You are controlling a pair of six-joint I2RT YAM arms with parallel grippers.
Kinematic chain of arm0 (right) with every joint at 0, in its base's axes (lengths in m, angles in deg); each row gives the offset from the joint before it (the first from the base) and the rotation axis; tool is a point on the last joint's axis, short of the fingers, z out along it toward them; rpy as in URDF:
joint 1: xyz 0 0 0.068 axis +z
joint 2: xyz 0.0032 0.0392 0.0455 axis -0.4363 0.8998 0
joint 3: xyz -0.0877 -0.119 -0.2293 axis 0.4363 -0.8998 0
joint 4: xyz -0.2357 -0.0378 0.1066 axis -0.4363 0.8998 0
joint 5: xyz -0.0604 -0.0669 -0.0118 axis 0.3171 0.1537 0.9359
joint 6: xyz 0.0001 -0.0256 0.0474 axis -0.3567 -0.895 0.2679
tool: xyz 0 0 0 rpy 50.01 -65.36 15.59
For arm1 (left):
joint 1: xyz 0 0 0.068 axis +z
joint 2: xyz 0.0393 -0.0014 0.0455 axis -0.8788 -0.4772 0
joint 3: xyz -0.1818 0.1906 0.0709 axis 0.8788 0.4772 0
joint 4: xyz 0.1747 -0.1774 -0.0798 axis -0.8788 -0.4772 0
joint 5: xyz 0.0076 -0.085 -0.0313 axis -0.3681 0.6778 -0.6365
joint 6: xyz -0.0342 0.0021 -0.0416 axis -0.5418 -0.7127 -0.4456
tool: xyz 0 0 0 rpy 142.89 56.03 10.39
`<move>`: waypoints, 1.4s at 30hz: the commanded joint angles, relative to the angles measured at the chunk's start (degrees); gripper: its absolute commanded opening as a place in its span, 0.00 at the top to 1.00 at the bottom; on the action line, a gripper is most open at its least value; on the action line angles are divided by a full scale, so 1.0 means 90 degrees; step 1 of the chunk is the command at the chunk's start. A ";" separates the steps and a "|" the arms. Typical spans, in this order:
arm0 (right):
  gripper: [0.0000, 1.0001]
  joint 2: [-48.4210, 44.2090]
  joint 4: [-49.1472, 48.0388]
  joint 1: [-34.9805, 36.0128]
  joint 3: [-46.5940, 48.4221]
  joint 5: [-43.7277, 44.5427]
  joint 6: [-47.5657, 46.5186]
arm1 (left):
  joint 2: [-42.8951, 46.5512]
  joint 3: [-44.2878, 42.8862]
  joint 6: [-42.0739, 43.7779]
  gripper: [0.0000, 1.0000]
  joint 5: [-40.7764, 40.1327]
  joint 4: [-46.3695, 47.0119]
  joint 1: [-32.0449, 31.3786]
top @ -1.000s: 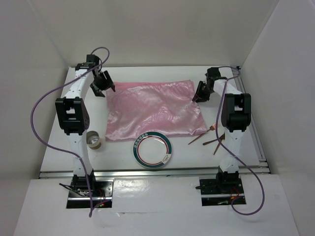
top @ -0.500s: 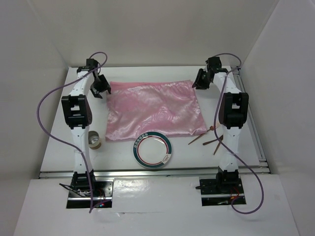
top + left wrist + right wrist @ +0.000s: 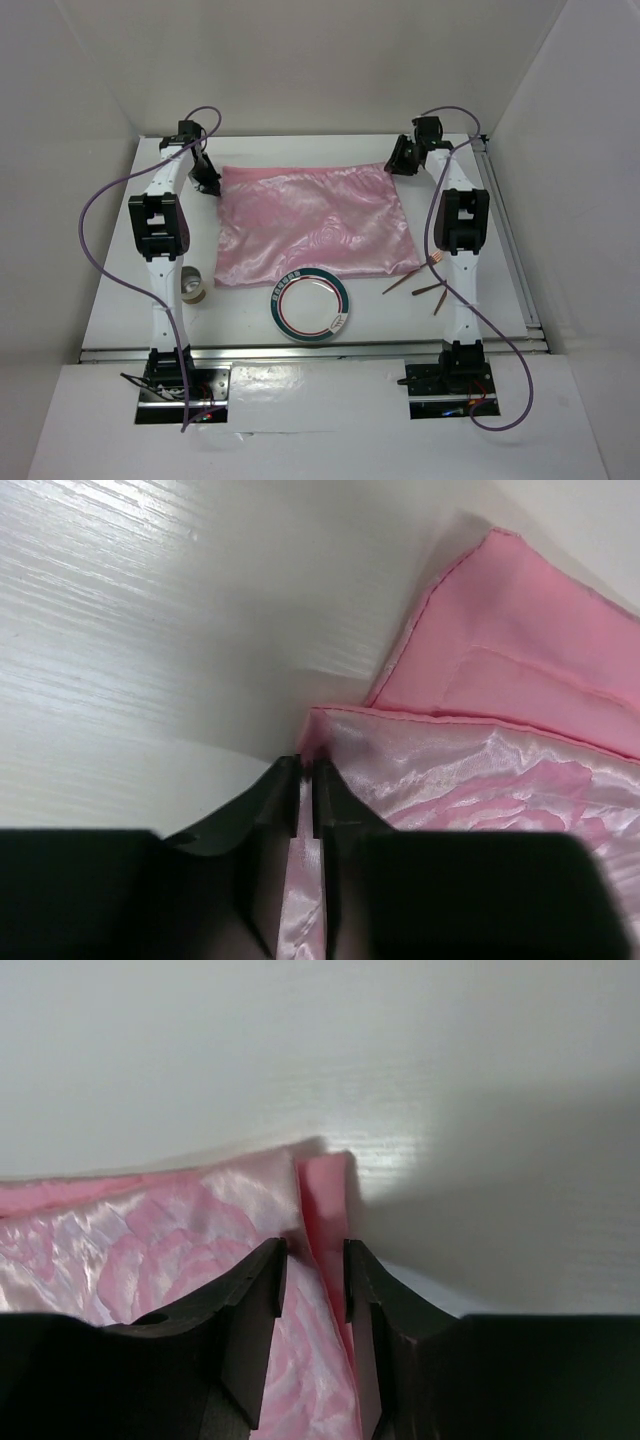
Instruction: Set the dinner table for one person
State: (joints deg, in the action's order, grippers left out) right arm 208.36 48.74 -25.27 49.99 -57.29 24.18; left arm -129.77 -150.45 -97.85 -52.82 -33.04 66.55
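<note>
Dinner table, white and far larger than anything on it, fills the space ahead of both arm bases. A shiny pink cloth lies spread over its far middle. The left gripper is clamped on the cloth's far left corner, and the right gripper is partly open at the far right corner. Near the front edge sits a green-rimmed plate, with a small round container to its left and thin brown utensils to its right.

Both arms outstretched, only the left jaws clamped
</note>
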 commanded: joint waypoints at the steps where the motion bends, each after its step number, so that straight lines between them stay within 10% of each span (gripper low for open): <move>1: 0.57 0.0149 -0.0588 0.0099 0.0491 -0.0109 0.0017 | 0.0054 0.0015 0.0120 0.81 0.0093 0.0086 -0.0015; 5: 0.36 0.0207 -0.0852 0.0158 0.0559 -0.0040 0.0017 | 0.0191 0.0015 0.0120 1.00 0.0093 0.0144 -0.0015; 33: 0.40 0.0423 -0.1096 0.0461 0.0784 0.0663 -0.0519 | 0.0875 -0.0297 -0.0066 1.00 0.0776 0.0584 -0.0015; 42: 0.99 0.0423 -0.1096 0.0461 0.0784 0.0506 -0.0588 | 0.0992 -0.0297 -0.0134 1.00 0.0893 0.0642 -0.0015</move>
State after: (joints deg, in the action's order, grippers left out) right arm 213.57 40.78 -21.51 56.13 -53.21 19.61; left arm -124.89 -151.08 -98.58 -45.98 -28.66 66.55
